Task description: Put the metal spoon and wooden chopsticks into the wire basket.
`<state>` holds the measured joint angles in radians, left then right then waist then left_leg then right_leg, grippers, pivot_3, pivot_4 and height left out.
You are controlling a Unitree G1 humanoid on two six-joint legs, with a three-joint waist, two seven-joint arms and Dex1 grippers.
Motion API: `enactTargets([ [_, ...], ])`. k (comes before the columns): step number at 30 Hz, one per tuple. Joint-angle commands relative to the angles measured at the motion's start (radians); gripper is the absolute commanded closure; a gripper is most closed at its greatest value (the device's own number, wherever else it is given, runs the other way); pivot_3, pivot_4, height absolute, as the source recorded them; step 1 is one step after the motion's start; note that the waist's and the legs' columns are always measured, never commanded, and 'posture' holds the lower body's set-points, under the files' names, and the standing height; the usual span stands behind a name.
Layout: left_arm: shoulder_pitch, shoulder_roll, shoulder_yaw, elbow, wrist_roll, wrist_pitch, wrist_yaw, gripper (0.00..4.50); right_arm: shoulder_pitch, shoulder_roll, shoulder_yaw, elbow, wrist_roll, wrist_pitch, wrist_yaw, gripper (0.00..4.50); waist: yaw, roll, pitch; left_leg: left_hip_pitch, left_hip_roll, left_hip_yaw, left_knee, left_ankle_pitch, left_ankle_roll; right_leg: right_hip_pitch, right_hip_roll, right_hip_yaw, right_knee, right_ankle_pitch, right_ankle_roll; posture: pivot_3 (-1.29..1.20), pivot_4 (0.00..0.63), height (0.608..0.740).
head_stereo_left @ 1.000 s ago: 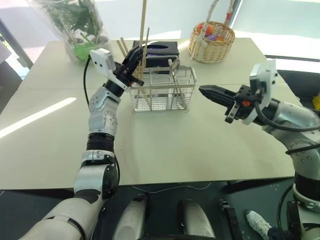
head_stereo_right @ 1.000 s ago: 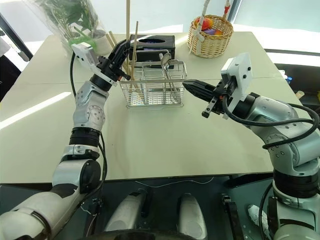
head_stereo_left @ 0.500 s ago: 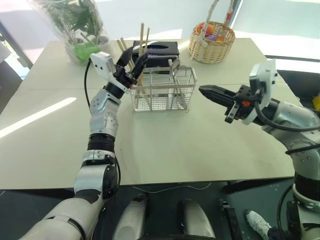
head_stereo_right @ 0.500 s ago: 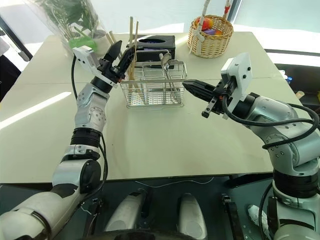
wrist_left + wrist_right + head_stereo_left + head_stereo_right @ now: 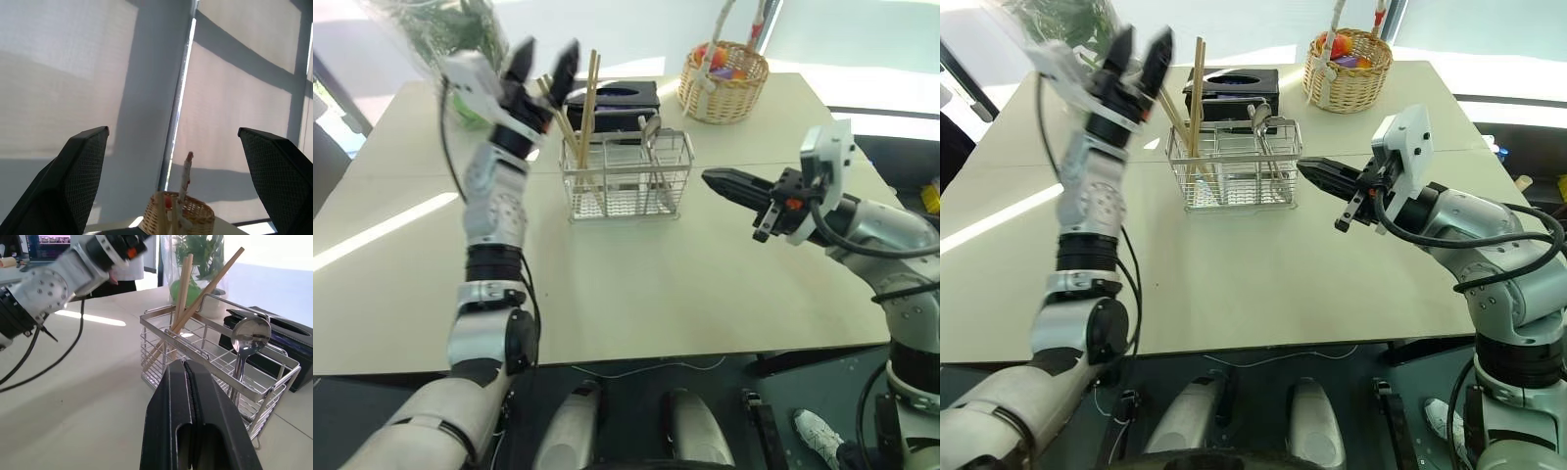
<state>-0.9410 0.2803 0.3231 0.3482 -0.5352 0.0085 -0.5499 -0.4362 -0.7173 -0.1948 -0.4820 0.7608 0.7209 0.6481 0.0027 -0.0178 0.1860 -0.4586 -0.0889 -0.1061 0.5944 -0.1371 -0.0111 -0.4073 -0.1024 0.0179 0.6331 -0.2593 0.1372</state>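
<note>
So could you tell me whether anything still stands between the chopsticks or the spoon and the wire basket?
Nothing visible does: the wooden chopsticks and the metal spoon already stand inside the wire basket, and the left gripper is open and apart from them.

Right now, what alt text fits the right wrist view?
A wire basket on a pale table holds wooden chopsticks leaning at one end and a metal spoon standing bowl-up nearer the other. The shut right gripper points at it; a black box lies behind.

Office: roller blinds (image 5: 234,98), monitor (image 5: 54,240), plant (image 5: 205,249).
</note>
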Motion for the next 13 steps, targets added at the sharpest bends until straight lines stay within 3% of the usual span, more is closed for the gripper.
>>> enactTargets([
  [1,0.068,0.091,0.033,-0.129,0.006,0.075,0.051,0.81,0.022,0.009,-0.025,0.015,-0.039,-0.061,-0.003,4.5,-0.005,0.0,0.0,0.0,0.0,0.0,0.0,0.0,0.0,0.0,0.0,0.0,0.0,0.0,0.0,0.0,0.15,0.74],
  [6,0.239,0.18,0.066,-0.267,0.015,0.177,0.125,3.42,0.058,0.066,-0.007,0.137,-0.211,-0.228,-0.063,4.5,-0.004,0.0,0.0,0.002,-0.001,0.0,0.0,0.0,0.0,0.002,0.0,0.0,0.001,0.0,0.0,0.0,0.15,0.74],
  [8,0.393,0.19,0.098,-0.35,0.015,0.214,0.154,4.43,0.082,0.122,0.006,0.215,-0.305,-0.328,-0.127,4.5,-0.001,0.0,0.0,0.002,0.0,0.0,0.0,0.0,0.0,0.002,0.0,0.001,0.001,0.0,0.0,0.0,0.15,0.74],
  [13,0.638,0.148,0.098,-0.49,0.064,0.226,0.244,4.48,0.147,0.25,0.009,0.332,-0.438,-0.505,-0.241,4.5,-0.007,0.001,-0.001,0.009,0.0,0.003,-0.006,0.0,-0.001,0.004,0.0,0.004,0.001,0.0,-0.001,0.0,0.15,0.74],
])
